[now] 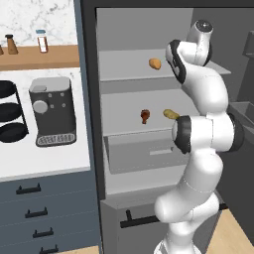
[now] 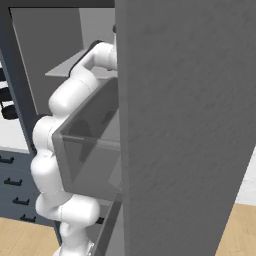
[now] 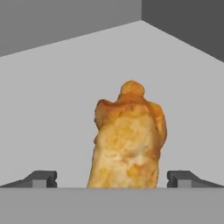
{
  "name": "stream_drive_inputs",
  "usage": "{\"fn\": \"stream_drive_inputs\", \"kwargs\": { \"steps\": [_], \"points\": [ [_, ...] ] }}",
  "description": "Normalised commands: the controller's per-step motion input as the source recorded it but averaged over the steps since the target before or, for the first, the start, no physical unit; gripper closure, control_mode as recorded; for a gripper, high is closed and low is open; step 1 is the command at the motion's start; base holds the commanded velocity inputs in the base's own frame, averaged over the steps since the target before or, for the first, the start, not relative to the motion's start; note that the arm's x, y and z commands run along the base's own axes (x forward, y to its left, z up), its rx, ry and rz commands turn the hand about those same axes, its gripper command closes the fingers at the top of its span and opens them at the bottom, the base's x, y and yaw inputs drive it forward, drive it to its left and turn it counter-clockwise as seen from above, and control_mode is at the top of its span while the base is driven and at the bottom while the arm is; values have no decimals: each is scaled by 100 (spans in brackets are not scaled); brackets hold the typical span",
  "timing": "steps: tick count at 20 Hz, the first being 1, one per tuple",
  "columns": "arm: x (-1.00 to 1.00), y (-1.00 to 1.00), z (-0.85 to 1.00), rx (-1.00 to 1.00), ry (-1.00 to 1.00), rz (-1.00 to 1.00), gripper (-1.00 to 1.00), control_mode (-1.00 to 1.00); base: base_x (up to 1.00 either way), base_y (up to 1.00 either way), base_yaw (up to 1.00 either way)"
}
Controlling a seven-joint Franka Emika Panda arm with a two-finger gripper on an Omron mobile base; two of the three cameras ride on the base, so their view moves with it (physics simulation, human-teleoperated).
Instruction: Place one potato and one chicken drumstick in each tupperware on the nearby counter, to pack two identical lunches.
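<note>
In the hand view a golden-orange chicken drumstick [image 3: 129,140] lies on a grey fridge shelf [image 3: 52,109], narrow end pointing away. My gripper [image 3: 113,179] is open, one fingertip [image 3: 41,178] to each side of the drumstick and apart from it. From the left base, my arm reaches into the fridge's upper shelf and hides the hand. An orange potato [image 1: 155,63] sits on that upper shelf. One shelf down lie a reddish-brown drumstick [image 1: 144,116] and a yellowish potato [image 1: 170,114]. The white counter [image 1: 44,158] is to the left. The tupperware is out of view.
A grey coffee machine [image 1: 52,111] and a black stacked rack [image 1: 10,111] stand on the counter. Bottles [image 1: 42,40] sit on a wooden ledge behind. The open fridge door [image 2: 185,125] with its clear bin [image 2: 85,150] stands close on my arm's right.
</note>
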Motion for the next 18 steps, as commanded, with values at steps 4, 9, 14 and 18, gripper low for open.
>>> {"fn": "stream_drive_inputs", "kwargs": {
  "steps": [4,9,14,18],
  "points": [
    [56,-11,-17,3,0,0,-100,-100,0,0,0],
    [49,-1,-41,2,1,0,100,-100,0,0,0],
    [4,0,-44,0,0,0,100,-100,0,0,0],
    [-23,7,-8,-1,0,-1,100,-100,0,0,0]
  ]
}}
